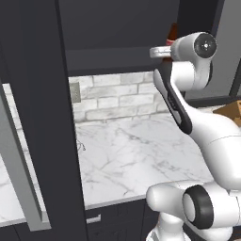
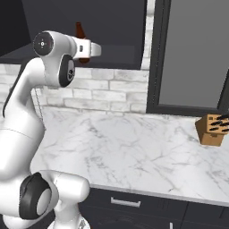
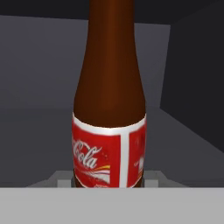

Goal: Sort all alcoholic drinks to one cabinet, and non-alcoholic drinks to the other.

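A small dark brown bottle (image 3: 109,100) with a red label stands upright and close in the hand view, with my gripper (image 3: 108,180) shut on its lower body. Behind it are the dark back wall and shelf of an open upper cabinet (image 3: 39,70). From the left base, my hand (image 1: 162,52) reaches up to the cabinet's shelf (image 1: 113,59), and the bottle's neck (image 1: 172,32) shows above the wrist. From the right base, the bottle (image 2: 80,32) rises behind the hand (image 2: 91,50) at the cabinet's opening (image 2: 116,27).
The cabinet's open door (image 1: 47,117) hangs tall at the left. Below lies a marble counter (image 2: 134,147) with a brick backsplash (image 1: 117,96) and a wall outlet (image 1: 74,92). A wooden knife block (image 2: 210,129) stands at the right, under a dark-framed grey panel (image 2: 192,53).
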